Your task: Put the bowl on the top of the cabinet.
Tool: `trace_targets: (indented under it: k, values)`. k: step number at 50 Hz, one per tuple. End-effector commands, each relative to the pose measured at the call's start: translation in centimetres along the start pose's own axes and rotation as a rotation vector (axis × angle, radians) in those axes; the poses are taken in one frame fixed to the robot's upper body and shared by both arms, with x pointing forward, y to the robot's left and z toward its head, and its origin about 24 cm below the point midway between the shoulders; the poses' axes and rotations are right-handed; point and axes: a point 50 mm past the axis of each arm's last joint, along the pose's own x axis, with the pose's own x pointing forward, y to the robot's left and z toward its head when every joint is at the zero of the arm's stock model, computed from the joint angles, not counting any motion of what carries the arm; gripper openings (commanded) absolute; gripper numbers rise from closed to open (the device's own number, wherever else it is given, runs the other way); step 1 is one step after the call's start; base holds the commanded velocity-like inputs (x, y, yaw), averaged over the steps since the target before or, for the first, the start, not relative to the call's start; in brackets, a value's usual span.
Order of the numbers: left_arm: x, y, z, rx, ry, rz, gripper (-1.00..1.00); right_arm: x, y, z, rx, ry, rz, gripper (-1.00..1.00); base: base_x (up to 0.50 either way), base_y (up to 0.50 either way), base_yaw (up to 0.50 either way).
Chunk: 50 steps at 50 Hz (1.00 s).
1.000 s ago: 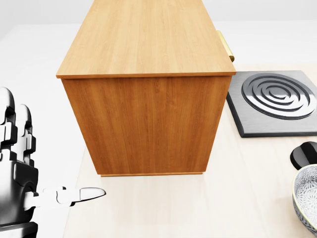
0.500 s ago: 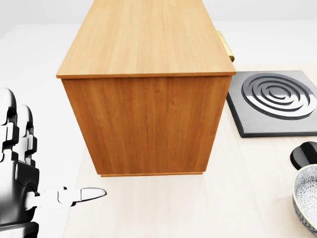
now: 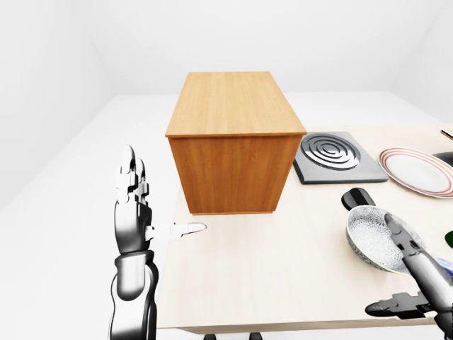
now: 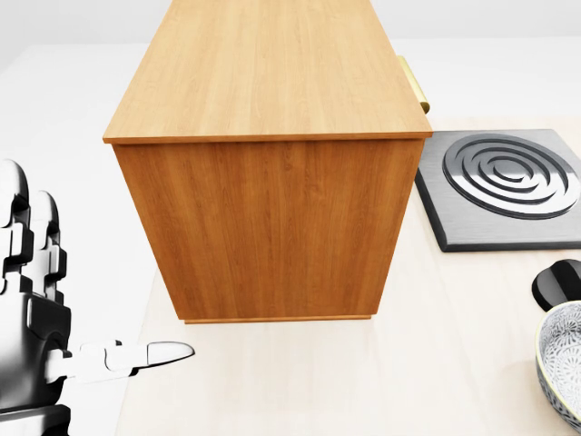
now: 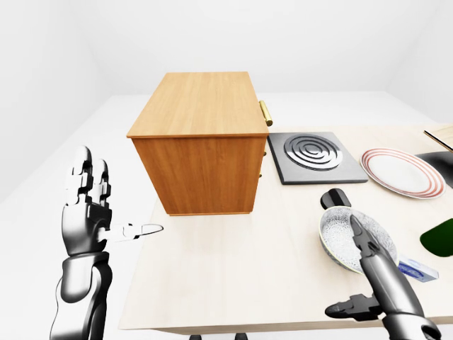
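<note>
The small patterned grey-white ceramic bowl (image 5: 344,239) sits on the pale wooden table (image 5: 233,276), right of the tall wooden cabinet (image 5: 198,145). Right hand (image 5: 375,273) open, fingers around its rim, wrist cut off. Left hand (image 5: 88,212) open, empty.

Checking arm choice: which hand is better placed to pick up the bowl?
Right hand: its open fingers reach to the bowl. The left hand is open, off the table's far left edge.

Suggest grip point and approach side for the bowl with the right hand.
Pinch the bowl at its near rim, toward the right-eye view's bottom right, coming from above. It sits upright and open-topped, and the right hand, fingers open, already hovers at that edge.
</note>
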Motion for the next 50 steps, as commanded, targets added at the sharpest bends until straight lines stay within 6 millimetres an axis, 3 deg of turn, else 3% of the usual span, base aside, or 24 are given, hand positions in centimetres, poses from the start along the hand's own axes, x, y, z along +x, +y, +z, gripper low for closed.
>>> trace_targets:
  k: [1,11,20,32,43,50]
  values:
    - [0.0,0.0,0.0,-0.001,0.001,-0.004,1.0,0.2,1.4,-1.7,-0.002,0.09,0.074,1.0,0.0,0.0,0.0]
    - [-0.2,-0.1,-0.2,-0.002,0.011,-0.01,1.0,0.3,2.6,-3.6,-0.014,0.179,0.112,1.0,0.0,0.0,0.0]
    - [-0.2,-0.1,0.0,-0.003,0.005,-0.012,1.0,0.3,2.4,-4.5,-0.032,0.217,0.109,1.0,0.0,0.0,0.0]
    - [-0.1,-0.2,-0.2,0.0,0.012,-0.012,1.0,1.1,1.1,-4.2,-0.064,0.191,0.081,1.0,0.0,0.0,0.0]
    - [0.0,-0.2,-0.2,0.002,0.007,-0.005,1.0,2.2,1.5,-4.2,-0.109,0.194,0.088,1.0,0.0,0.0,0.0]
    - [0.1,-0.2,-0.2,0.003,0.007,-0.002,1.0,2.6,1.2,-3.2,-0.124,0.152,0.103,1.0,0.0,0.0,0.0]
